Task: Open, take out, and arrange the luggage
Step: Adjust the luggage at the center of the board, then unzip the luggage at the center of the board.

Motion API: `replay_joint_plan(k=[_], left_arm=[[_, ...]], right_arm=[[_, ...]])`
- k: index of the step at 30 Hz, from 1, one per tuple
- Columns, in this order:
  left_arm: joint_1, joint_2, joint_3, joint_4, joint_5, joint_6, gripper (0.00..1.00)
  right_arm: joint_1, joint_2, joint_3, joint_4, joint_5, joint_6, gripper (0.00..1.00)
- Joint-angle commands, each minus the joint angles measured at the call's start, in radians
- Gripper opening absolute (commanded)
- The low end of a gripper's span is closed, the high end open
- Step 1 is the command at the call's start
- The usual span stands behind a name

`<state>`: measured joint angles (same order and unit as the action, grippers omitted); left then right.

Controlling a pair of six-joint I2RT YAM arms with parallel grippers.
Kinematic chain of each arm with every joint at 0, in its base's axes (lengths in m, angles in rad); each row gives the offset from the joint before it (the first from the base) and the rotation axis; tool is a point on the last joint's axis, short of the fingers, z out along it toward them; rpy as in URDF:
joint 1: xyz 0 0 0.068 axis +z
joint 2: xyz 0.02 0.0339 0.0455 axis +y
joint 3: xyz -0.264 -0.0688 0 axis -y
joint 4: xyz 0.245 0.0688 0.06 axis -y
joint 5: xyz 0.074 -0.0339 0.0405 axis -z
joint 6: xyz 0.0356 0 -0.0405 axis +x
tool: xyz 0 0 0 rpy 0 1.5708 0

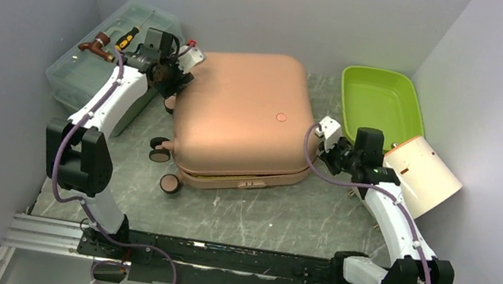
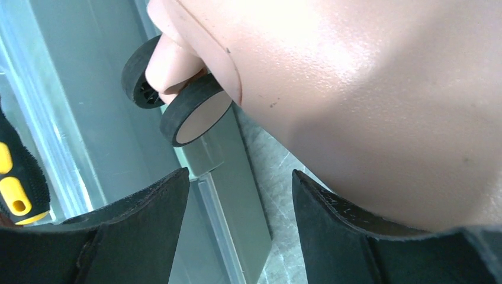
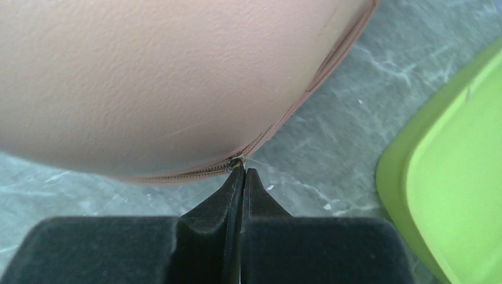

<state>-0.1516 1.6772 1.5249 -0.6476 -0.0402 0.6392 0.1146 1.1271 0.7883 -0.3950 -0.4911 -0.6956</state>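
From where I stand, the luggage (image 1: 245, 114) lies flat and shut in the middle of the table (image 1: 258, 220). Its handle side faces six o'clock, towards the arms, and its wheels are on the nine o'clock side. This looks like the opening step, with nothing taken out yet. The right gripper (image 3: 243, 174) is at the case's three o'clock side, fingers pressed tight together and tips touching the zipper (image 3: 177, 176), where a small dark slider shows. Whether the slider is actually nipped between them I cannot tell. The left gripper (image 2: 240, 189) hangs at the ten o'clock corner beside a wheel (image 2: 198, 109), fingers spread wide and holding nothing, perhaps ready to steady the shell. I'd judge the next move calls for a firm pinch on the slider and a pull that follows the seam round the rounded corner without dragging the whole case. The grey-green toolbox (image 1: 91, 65) is at ten o'clock and the lime tray (image 1: 382, 106) at two. I can read no brand or writing, only a small round badge (image 1: 281, 117) on the lid, too tiny to make out.
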Motion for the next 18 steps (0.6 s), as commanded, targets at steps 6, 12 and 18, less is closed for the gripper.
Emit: replay_joint_plan(k=[6,12,18], left_arm=[[-0.102,-0.014,0.001,-0.099,0.2,-0.046,0.7],[-0.127,-0.008,0.033,-0.111,0.201,-0.05,0.7],[-0.147,-0.004,0.025,-0.108,0.195,-0.051,0.7]], right_arm=[[-0.028,-0.011,0.028,0.267,0.186,0.096,0.0],[-0.028,0.121,0.087,0.296,0.164,0.064,0.0],[-0.028,0.261,0.161,0.389,0.073,0.073,0.0]])
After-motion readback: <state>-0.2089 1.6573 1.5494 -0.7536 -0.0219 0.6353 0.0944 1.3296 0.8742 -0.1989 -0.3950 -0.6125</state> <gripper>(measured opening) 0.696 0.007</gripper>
